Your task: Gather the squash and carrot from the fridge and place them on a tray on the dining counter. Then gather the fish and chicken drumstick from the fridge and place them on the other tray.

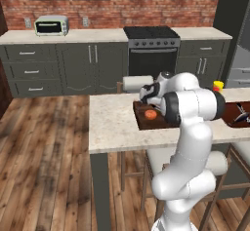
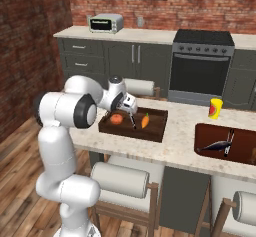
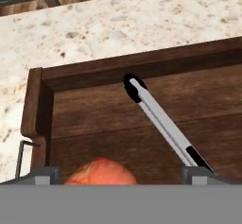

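Note:
On the dining counter (image 2: pixel 180 136) a dark wooden tray (image 2: pixel 155 131) holds a round orange-red squash (image 2: pixel 116 119) and a carrot (image 2: pixel 145 121). My gripper (image 2: pixel 131 118) hangs open just above this tray, between the two vegetables, with nothing in it. In the hand view the squash (image 3: pixel 99 172) lies at the bottom edge, between the spread fingertips (image 3: pixel 133 87), on the tray floor (image 3: pixel 94 119). A dark fish (image 2: pixel 216 145) lies in the other tray (image 2: pixel 205 131) to the right. I cannot make out the chicken drumstick.
A yellow container (image 2: pixel 215 108) stands on the counter behind the right tray. Stools (image 2: pixel 120 180) are tucked under the near side of the counter. Cabinets, a stove (image 2: pixel 200 66) and a toaster oven (image 2: pixel 105 23) line the back wall.

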{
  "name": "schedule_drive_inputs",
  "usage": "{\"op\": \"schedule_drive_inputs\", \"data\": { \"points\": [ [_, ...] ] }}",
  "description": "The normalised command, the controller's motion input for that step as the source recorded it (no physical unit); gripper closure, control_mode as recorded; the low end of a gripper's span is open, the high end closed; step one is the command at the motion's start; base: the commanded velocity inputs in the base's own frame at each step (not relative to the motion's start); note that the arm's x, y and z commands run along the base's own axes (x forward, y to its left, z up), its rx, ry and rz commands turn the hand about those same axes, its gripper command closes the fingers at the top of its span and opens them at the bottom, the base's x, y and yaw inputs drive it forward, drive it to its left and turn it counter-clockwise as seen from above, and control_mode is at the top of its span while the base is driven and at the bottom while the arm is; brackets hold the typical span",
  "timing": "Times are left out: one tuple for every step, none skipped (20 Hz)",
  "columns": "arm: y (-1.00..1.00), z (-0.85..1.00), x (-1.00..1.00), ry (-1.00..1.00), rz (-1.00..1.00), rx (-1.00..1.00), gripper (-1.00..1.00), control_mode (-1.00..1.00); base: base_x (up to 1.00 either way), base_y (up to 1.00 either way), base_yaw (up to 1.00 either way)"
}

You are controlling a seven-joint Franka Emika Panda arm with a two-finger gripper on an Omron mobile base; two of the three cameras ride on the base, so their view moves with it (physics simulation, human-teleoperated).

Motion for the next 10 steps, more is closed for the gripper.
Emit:
{"op": "schedule_drive_inputs", "data": {
  "points": [
    [0.0, 0.62, -0.25, 0.0, 0.0, 0.0, -1.0, -1.0, 0.0, 0.0, 0.0],
    [0.0, 0.59, -0.21, 0.0, 0.0, 0.0, -1.0, -1.0, 0.0, 0.0, 0.0],
    [0.0, 0.58, -0.27, 0.0, 0.0, 0.0, -1.0, -1.0, 0.0, 0.0, 0.0],
    [0.0, 0.57, -0.27, 0.0, 0.0, 0.01, -1.0, -1.0, 0.0, 0.0, 0.0],
    [0.0, 0.55, -0.28, 0.0, 0.0, 0.02, -1.0, -1.0, 0.0, 0.0, 0.0],
    [0.0, 0.52, -0.36, 0.0, 0.0, 0.02, -1.0, -1.0, 0.0, 0.0, 0.0],
    [0.0, 0.53, -0.46, 0.0, 0.0, 0.02, -1.0, -1.0, 0.0, 0.0, 0.0],
    [0.0, 0.53, -0.54, 0.0, 0.0, 0.0, -1.0, -1.0, 0.0, 0.0, 0.0],
    [0.0, 0.56, -0.56, 0.0, 0.0, 0.01, -1.0, -1.0, 0.0, 0.0, 0.0],
    [0.0, 0.56, -0.59, 0.0, 0.0, 0.01, -1.0, -1.0, 0.0, 0.0, 0.0]
  ]
}}
